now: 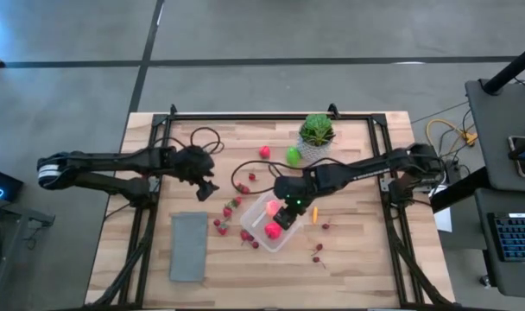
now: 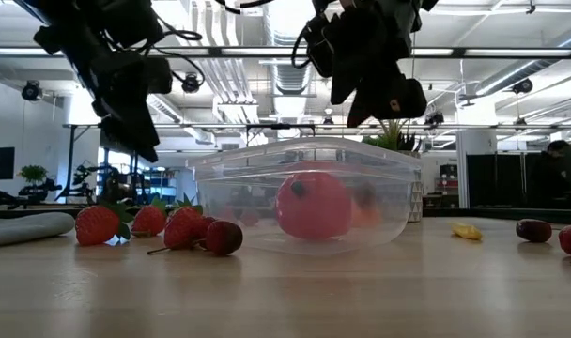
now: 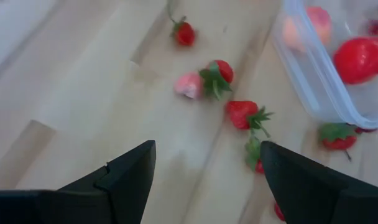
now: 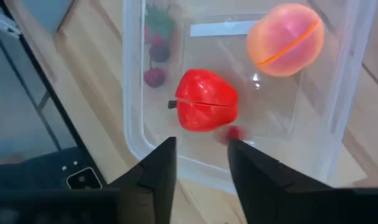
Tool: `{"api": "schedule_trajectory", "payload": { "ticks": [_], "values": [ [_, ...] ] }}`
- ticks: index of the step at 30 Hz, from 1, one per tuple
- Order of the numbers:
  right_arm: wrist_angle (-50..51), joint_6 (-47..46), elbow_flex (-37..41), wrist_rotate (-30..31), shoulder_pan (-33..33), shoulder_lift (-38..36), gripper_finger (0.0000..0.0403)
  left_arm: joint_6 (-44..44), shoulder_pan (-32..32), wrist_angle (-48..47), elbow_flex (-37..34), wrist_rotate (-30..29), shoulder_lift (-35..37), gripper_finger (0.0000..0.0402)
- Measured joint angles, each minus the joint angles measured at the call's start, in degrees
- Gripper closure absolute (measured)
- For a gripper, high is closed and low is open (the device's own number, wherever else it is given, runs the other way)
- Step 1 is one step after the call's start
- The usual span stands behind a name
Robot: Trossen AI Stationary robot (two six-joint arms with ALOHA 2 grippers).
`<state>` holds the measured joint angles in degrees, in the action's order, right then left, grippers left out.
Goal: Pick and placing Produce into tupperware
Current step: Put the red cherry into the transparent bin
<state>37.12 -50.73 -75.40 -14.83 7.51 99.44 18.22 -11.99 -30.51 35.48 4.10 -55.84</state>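
Observation:
The clear tupperware [image 1: 269, 223] sits on the table and holds a large red piece [image 4: 206, 99], a pink-orange piece [image 4: 285, 38] and a small red berry [image 4: 233, 132]. My right gripper [image 4: 202, 155] hovers open just above the box's inside, holding nothing; the low view shows the right gripper [image 2: 384, 94] clear of the rim. My left gripper [image 3: 207, 162] is wide open above bare table, left of the box, with loose strawberries [image 3: 242, 114] and a small pink piece [image 3: 188, 84] ahead of it. More berries [image 1: 221, 226] lie by the box's left side.
A spiky green plant in a white pot [image 1: 316, 131] stands beyond the box, with a bright green piece [image 1: 293, 155] and a red piece [image 1: 264, 152] beside it. A flat grey rectangle [image 1: 189, 246] lies near left. An orange piece [image 1: 315, 212] and dark berries [image 1: 318, 250] lie right of the box.

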Motion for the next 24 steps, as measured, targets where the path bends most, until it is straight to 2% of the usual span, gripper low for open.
{"api": "schedule_trajectory", "payload": {
  "ticks": [4, 7, 9, 12, 15, 19, 21, 24],
  "values": [
    [2.4, -2.2, 0.0, 4.6, 1.7, 0.0, 0.0214, 0.0, 1.4, 0.3, -0.3, 0.5, -0.2, 0.0127],
    [3.4, -2.6, -0.3, 8.1, 2.6, -0.3, 0.0184, 1.0, 3.3, 0.0, -0.3, 4.3, -0.3, 0.0127],
    [3.9, -2.7, -0.3, 10.5, 3.3, -1.2, 0.0170, 1.1, 5.6, 0.2, -0.3, 6.6, -0.3, 0.0127],
    [6.5, -1.9, -0.4, 14.2, 4.6, -2.5, 0.0155, 0.7, 11.5, 0.1, -0.3, 6.7, -0.3, 0.0127],
    [10.5, -0.4, -0.3, 17.9, 5.8, -3.4, 0.0147, -0.8, 18.1, 0.2, -0.3, 4.0, -0.8, 0.0127],
    [14.6, 1.5, -0.3, 21.0, 6.7, -3.9, 0.0145, -0.5, 25.4, 0.2, -0.6, -2.6, -3.0, 0.0127],
    [15.4, 2.2, -0.2, 21.2, 6.9, -3.9, 0.0145, -0.5, 27.6, 1.0, -0.8, -5.0, -4.7, 0.0127],
    [15.1, 1.9, -0.2, 22.5, 7.4, -3.9, 0.0143, -0.5, 28.7, 2.7, -1.3, -5.6, -8.0, 0.0127]
  ]
}}
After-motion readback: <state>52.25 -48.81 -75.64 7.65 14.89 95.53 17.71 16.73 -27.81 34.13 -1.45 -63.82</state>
